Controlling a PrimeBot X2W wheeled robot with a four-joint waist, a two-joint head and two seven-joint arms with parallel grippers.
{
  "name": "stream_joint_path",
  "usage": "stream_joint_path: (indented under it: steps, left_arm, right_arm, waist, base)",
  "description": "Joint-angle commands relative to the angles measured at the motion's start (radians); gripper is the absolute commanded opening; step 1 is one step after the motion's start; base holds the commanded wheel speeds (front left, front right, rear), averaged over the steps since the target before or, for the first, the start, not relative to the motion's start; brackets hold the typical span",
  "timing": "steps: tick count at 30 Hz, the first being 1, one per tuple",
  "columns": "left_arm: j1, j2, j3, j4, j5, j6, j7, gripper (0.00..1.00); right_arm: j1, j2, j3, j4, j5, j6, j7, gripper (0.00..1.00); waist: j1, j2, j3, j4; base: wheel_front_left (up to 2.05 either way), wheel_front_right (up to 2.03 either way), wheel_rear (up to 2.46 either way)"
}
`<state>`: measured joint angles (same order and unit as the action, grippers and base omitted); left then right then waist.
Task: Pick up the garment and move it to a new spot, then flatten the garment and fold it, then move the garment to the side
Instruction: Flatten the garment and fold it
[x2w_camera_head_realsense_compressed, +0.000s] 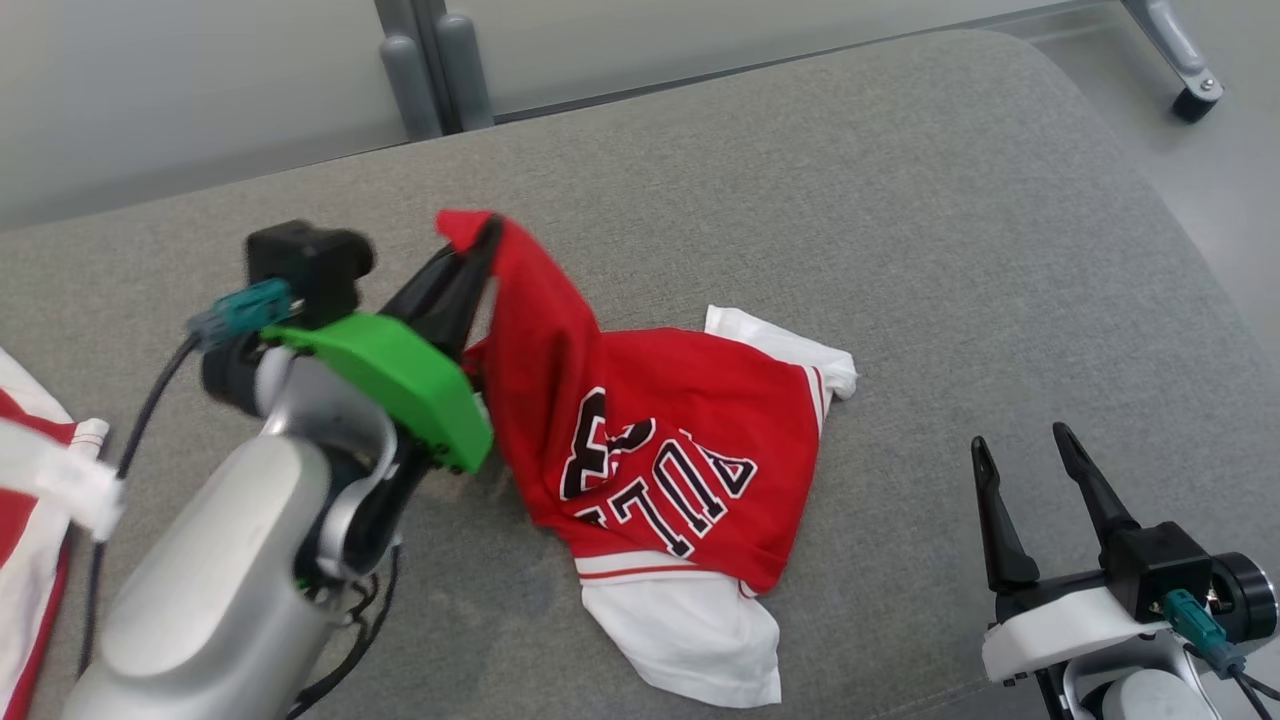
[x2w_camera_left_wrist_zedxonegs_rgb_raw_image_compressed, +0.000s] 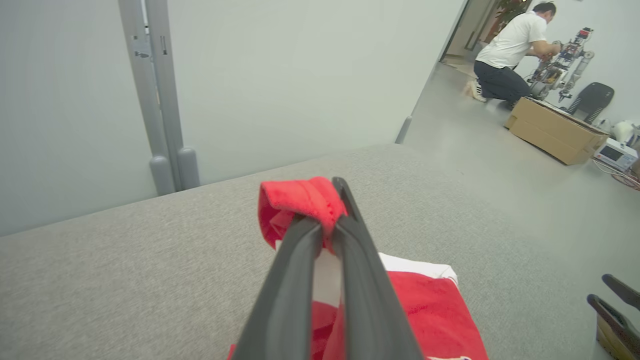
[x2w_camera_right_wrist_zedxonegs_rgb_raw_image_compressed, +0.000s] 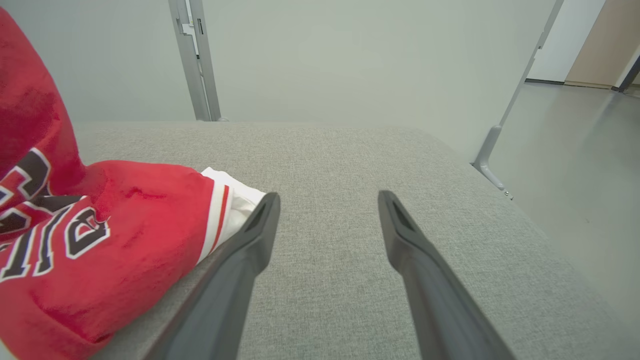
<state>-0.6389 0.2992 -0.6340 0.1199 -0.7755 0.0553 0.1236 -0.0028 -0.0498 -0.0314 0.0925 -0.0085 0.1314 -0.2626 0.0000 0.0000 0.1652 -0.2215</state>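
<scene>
Grey fabric bench (x2w_camera_head_realsense_compressed: 900, 200); red-white garment (x2w_camera_head_realsense_compressed: 680, 450) partly resting mid-surface; second garment (x2w_camera_head_realsense_compressed: 30, 500) at left edge.

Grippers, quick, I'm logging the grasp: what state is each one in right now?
Left gripper: shut on a red fold of the garment.
Right gripper: open, holding nothing.

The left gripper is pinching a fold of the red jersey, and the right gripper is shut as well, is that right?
Not quite. The left gripper is pinching a fold of the red jersey, but the right gripper is open, not shut. The right wrist view shows its fingers spread apart above the grey fabric surface, holding nothing.
</scene>
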Motion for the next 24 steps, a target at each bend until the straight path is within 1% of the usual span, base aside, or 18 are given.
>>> stream_joint_path:
  steps: [1, 5, 7, 9, 10, 14, 15, 17, 20, 24]
  left_arm:
    - [0.056, 0.049, 0.027, -0.029, -0.018, 0.028, 0.007, 0.0]
    - [0.194, 0.179, 0.112, -0.077, -0.031, 0.102, -0.006, 0.0]
    - [0.273, 0.212, 0.153, -0.073, -0.057, 0.132, -0.028, 0.0]
    - [0.35, 0.246, 0.191, -0.06, -0.079, 0.153, -0.051, 0.0]
    - [0.383, 0.251, 0.209, -0.056, -0.093, 0.16, -0.065, 0.0]
    - [0.501, 0.251, 0.249, -0.02, -0.124, 0.17, -0.139, 0.0]
    - [0.538, 0.223, 0.265, 0.012, -0.143, 0.162, -0.187, 0.0]
    - [0.558, 0.202, 0.268, 0.055, -0.142, 0.148, -0.233, 0.0]
    - [0.565, 0.163, 0.267, 0.122, -0.146, 0.122, -0.291, 0.0]
    - [0.545, 0.122, 0.266, 0.218, -0.122, 0.094, -0.353, 0.0]
  right_arm:
    - [0.011, -0.002, -0.004, 0.001, -0.004, -0.001, -0.003, 1.0]
    - [0.018, -0.001, 0.006, 0.002, -0.009, -0.001, -0.003, 1.0]
    - [0.014, -0.002, 0.013, 0.003, -0.015, -0.001, -0.003, 1.0]
    - [0.005, -0.002, 0.019, 0.004, -0.021, -0.001, -0.003, 1.0]
    - [0.0, -0.002, 0.021, 0.003, -0.026, -0.001, -0.003, 1.0]
    - [-0.013, -0.002, 0.023, 0.001, -0.034, -0.001, -0.003, 1.0]
    - [-0.021, -0.002, 0.022, 0.0, -0.035, -0.001, -0.003, 1.0]
    - [-0.024, -0.003, 0.023, 0.001, -0.036, -0.001, -0.003, 1.0]
    - [-0.024, -0.004, 0.026, 0.001, -0.037, -0.001, -0.003, 1.0]
    - [-0.026, -0.011, 0.03, 0.004, -0.038, -0.001, -0.003, 1.0]
  waist:
    - [0.0, 0.0, -0.025, 0.033]
    - [0.0, 0.0, -0.034, 0.067]
    - [0.0, 0.0, -0.036, 0.082]
    - [0.0, 0.0, -0.036, 0.094]
    - [0.0, 0.0, -0.034, 0.099]
    - [0.0, 0.0, -0.025, 0.117]
    - [0.0, 0.0, -0.017, 0.126]
    - [0.0, 0.0, -0.012, 0.133]
    - [0.0, 0.0, -0.008, 0.141]
    - [0.0, 0.0, -0.011, 0.145]
  base:
    - [0.0, 0.0, 0.0]
    - [0.0, 0.0, 0.0]
    - [0.0, 0.0, 0.0]
    - [0.0, 0.0, 0.0]
    - [0.0, 0.0, 0.0]
    - [0.0, 0.0, 0.0]
    - [0.0, 0.0, 0.0]
    - [0.0, 0.0, 0.0]
    - [0.0, 0.0, 0.0]
    - [0.0, 0.0, 0.0]
